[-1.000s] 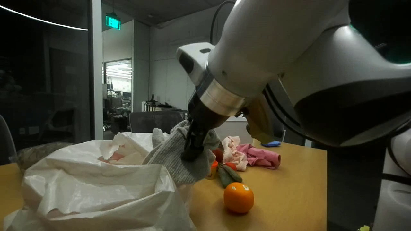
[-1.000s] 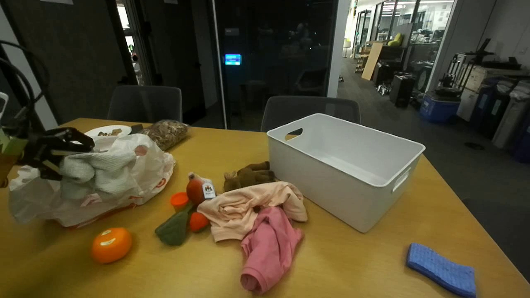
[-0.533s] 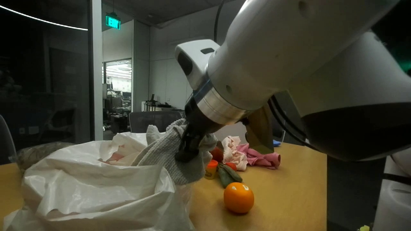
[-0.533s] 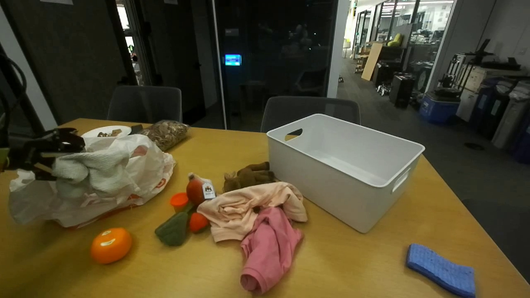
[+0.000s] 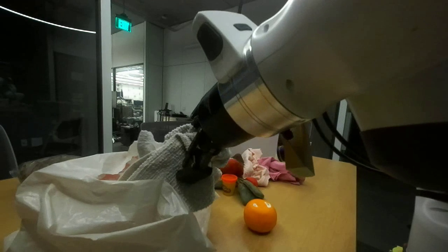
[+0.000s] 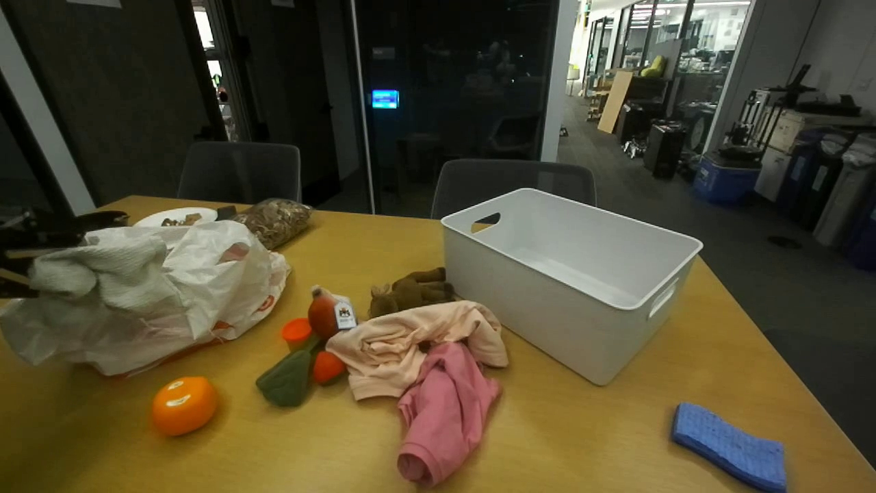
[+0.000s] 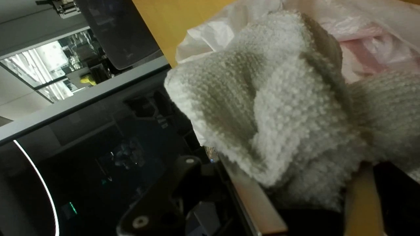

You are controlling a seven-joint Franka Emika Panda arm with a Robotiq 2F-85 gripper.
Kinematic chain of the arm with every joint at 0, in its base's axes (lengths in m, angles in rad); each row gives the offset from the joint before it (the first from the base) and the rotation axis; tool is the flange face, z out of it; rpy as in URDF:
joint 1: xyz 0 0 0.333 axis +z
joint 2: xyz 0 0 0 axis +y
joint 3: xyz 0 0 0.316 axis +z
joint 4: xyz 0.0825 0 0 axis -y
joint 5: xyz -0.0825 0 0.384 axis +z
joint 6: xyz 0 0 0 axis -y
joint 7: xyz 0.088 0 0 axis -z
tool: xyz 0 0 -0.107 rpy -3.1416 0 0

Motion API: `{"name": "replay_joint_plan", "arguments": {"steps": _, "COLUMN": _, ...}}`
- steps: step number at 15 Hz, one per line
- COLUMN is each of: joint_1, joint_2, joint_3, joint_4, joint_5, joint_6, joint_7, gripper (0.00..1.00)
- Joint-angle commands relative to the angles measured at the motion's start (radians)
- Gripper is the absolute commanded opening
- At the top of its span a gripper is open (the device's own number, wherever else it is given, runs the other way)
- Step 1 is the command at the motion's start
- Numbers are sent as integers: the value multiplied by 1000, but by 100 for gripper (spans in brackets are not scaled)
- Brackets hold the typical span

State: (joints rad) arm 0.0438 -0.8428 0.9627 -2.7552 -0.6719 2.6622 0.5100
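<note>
My gripper [image 5: 194, 171] is shut on a light grey knitted cloth [image 5: 157, 166], with its fingers apart by the bunched thickness. The cloth also shows in an exterior view [image 6: 116, 274], where only part of the gripper is in frame at the left edge. In the wrist view the cloth [image 7: 279, 98] fills the space between and beyond the fingers [image 7: 295, 167]. The cloth hangs over the opening of a crumpled white plastic bag [image 5: 105, 213], also seen in an exterior view [image 6: 219, 281]. Its lower end is partly hidden by the bag. Something pink shows inside the bag [image 7: 364, 55].
An orange fruit [image 5: 260, 216] lies beside the bag. Behind it are an orange-lidded tub [image 5: 229, 184], a green toy [image 6: 284, 380], a red plush [image 6: 323, 315], peach cloth [image 6: 404, 342] and pink cloth [image 6: 445, 411]. A white bin [image 6: 534, 308] and blue cloth [image 6: 729, 445] stand farther off.
My gripper has moved left in both exterior views, carrying the grey cloth with it. The bag's near side has shifted left a little. The other table objects have not moved.
</note>
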Motion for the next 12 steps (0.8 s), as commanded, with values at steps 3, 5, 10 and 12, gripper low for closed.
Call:
{"name": "replay_joint_plan", "arguments": {"steps": 3, "joint_1": -174, "joint_2": -10, "joint_3": 108, "joint_4": 23, "joint_5": -32, "joint_6": 135, "joint_7": 14, "gripper": 0}}
{"name": "replay_joint_plan", "arguments": {"steps": 5, "joint_1": -272, "joint_2": -14, "joint_3": 171, "joint_4": 54, "joint_5": -23, "joint_6": 169, "joint_7": 9, "gripper": 0}}
{"name": "replay_joint_plan", "arguments": {"steps": 10, "joint_1": -509, "joint_2": -10, "joint_3": 351, "joint_4": 150, "joint_5": 45, "joint_6": 211, "joint_7": -8, "gripper": 0}}
{"name": "replay_joint_plan", "arguments": {"steps": 12, "joint_1": -562, "joint_2": 0, "joint_3": 406, "joint_4": 175, "joint_5": 101, "joint_6": 224, "joint_7": -29, "gripper": 0}}
